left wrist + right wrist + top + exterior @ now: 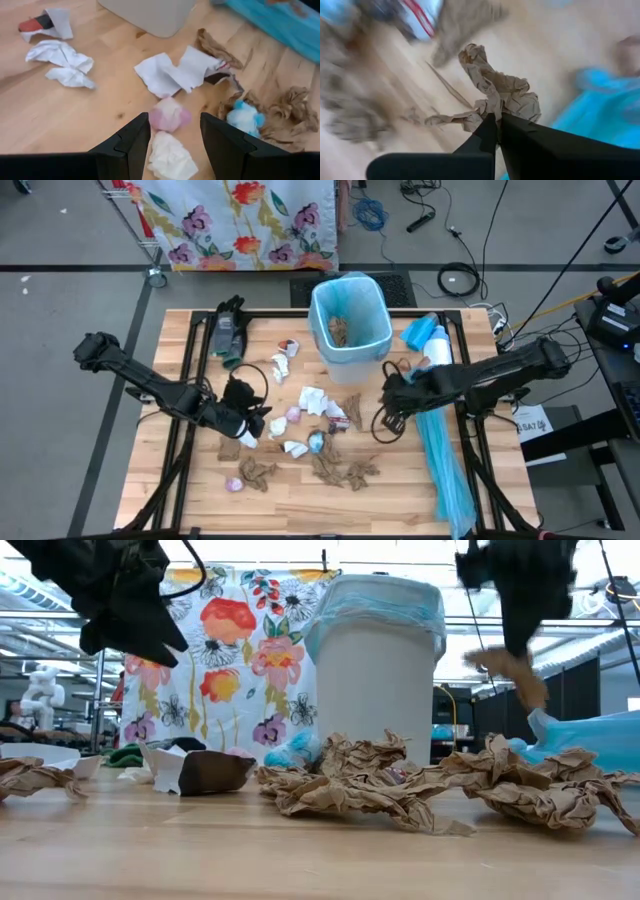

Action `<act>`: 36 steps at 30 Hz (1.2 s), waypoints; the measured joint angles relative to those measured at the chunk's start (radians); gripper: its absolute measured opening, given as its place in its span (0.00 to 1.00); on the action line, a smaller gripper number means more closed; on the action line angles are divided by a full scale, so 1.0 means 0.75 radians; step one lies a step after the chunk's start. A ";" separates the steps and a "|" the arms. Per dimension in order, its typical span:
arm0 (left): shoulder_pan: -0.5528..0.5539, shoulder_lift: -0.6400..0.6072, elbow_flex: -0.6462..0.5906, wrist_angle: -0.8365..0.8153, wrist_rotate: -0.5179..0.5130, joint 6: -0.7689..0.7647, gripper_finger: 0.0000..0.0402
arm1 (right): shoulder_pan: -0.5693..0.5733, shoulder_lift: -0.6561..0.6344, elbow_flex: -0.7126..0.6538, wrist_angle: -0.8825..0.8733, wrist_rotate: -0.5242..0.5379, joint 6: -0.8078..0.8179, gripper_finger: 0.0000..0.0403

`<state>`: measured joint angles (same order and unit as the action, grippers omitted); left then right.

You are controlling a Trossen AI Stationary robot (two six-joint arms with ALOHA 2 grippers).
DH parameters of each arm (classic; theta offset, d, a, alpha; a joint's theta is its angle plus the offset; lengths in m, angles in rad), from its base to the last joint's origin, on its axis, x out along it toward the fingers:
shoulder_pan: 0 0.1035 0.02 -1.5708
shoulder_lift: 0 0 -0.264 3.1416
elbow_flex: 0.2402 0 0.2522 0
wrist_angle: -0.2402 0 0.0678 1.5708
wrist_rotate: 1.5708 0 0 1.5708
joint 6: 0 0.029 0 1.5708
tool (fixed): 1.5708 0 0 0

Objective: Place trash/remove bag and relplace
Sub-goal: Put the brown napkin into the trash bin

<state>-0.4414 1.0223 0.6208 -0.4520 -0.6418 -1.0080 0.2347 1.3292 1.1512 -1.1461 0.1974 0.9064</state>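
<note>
Crumpled brown paper scraps point(345, 472) and white tissues point(313, 400) lie scattered on the wooden table in front of the white bin point(350, 320), which has a light-blue bag liner and brown scraps inside. My left gripper point(175, 135) is open above the table. A pink ball point(170, 117) and a white tissue wad point(170, 157) lie between its fingers, untouched; a blue bit point(245, 116) sits beside them. My right gripper point(496, 125) hovers right of the bin, shut on a brown paper scrap point(515, 675). In the low view it shows at top right, the left gripper point(130, 600) at top left. My right gripper pinches the crumpled brown paper scrap at one end point(492, 107) between its two fingertips, coming from above. The scrap is lifted clear of the table and hangs below the fingers point(520, 680) in the low view.
Long light-blue plastic sheets point(440, 450) lie along the table's right side, with a blue roll point(425, 335) beside the bin. Dark gloves point(228, 330) lie at the far left. A floral cloth point(240, 215) hangs beyond the far edge. Black cables point(385, 420) loop below my right gripper.
</note>
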 joint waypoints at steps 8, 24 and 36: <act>0.115 -0.142 -0.045 -0.017 0.025 0.165 0.44 | 0.039 -0.030 0.469 -0.220 0.147 -0.053 0.00; 0.448 -0.190 -0.049 0.008 0.349 0.497 0.44 | -0.338 0.000 0.707 0.128 0.395 -0.586 0.00; 0.694 -0.190 -0.049 0.086 0.553 0.668 0.44 | -0.628 0.141 0.706 0.246 0.219 -0.713 0.17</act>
<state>0.0789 0.8795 0.5842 -0.3876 -0.2274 -0.5074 -0.2367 1.4353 1.6810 -0.9617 0.3618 0.3717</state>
